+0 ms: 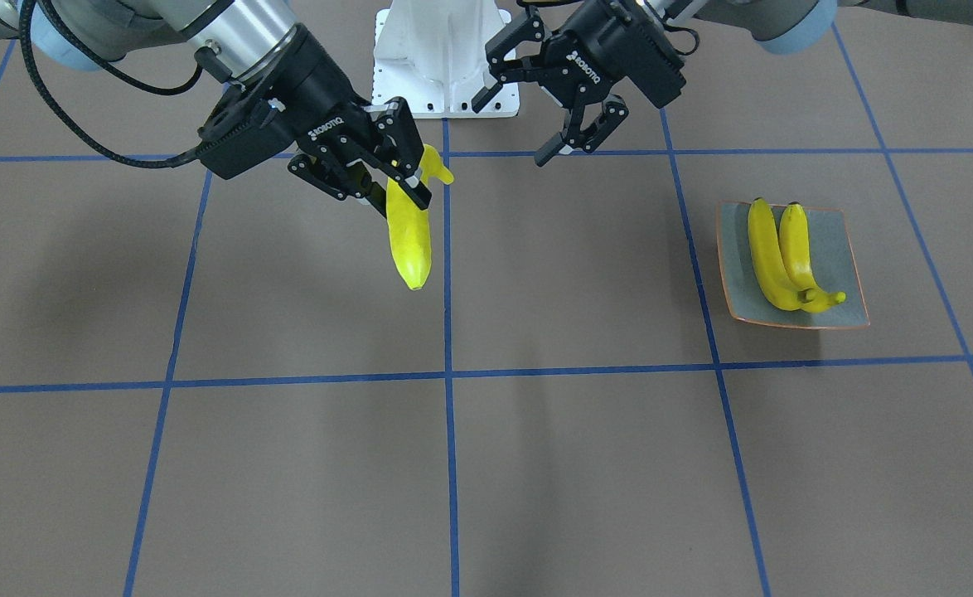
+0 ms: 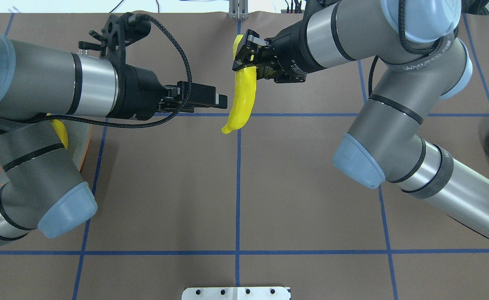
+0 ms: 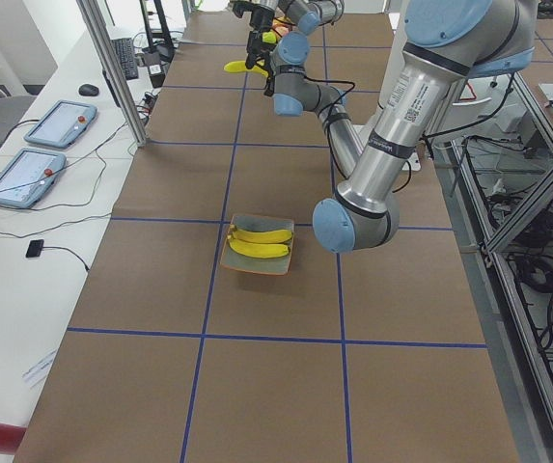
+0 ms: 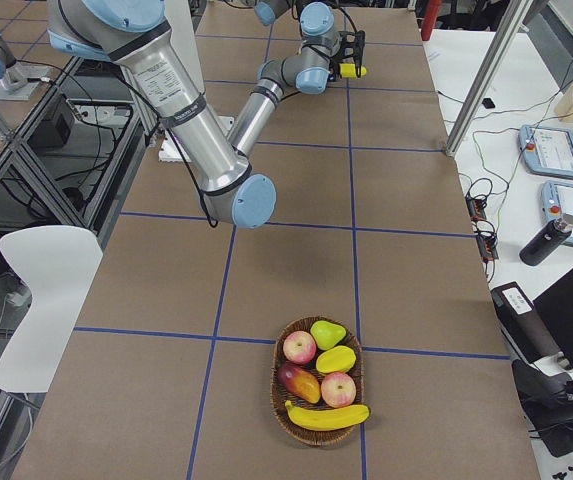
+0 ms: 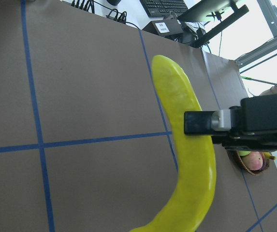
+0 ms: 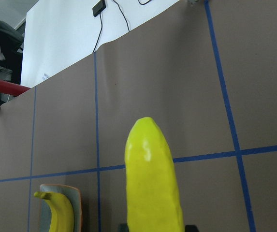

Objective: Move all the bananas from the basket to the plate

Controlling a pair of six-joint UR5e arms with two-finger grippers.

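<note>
Your right tool [image 1: 395, 201] is clamped on one banana [image 1: 410, 240], holding it in the air above the bench [image 1: 536, 464], near its middle blue line [image 1: 448, 414]. Your left tool [image 1: 510, 133] hangs close beside it, fingers spread wide and gripping nothing. Two bananas [image 1: 772, 257] lie side by side on the plate [image 1: 847, 240]. A fourth banana [image 4: 326, 416] lies in the basket [image 4: 284, 420] with other fruit [image 4: 300, 347].

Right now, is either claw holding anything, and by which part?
The right claw grips a banana near its stem end, the blunt end hanging down. The left claw is open and empty.
</note>
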